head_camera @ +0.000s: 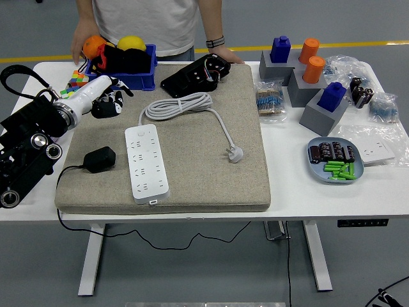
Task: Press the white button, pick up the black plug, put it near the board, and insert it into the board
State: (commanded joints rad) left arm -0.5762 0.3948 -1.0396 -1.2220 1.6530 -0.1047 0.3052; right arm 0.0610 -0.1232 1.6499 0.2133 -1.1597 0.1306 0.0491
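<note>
A white power strip [147,161] lies on the grey pad [211,173], with a small button at its far end [152,200]. Its white cord [182,105] coils behind it and ends in a white plug [235,153]. A black plug adapter [100,158] lies on the pad left of the strip, its black cable running off the left edge. My left hand [107,103] hovers over the strip's far end, fingers loosely curled, holding nothing. It is well behind the black plug and apart from the strip. My right arm is out of view.
A blue bin [124,67] with fruit and a black device [195,75] stand at the back. A person stands behind, hands resting by the bin and the device. Colourful cubes [79,79] lie at the left. Grey blocks [307,83], a blue plate [335,160] and bags fill the right side.
</note>
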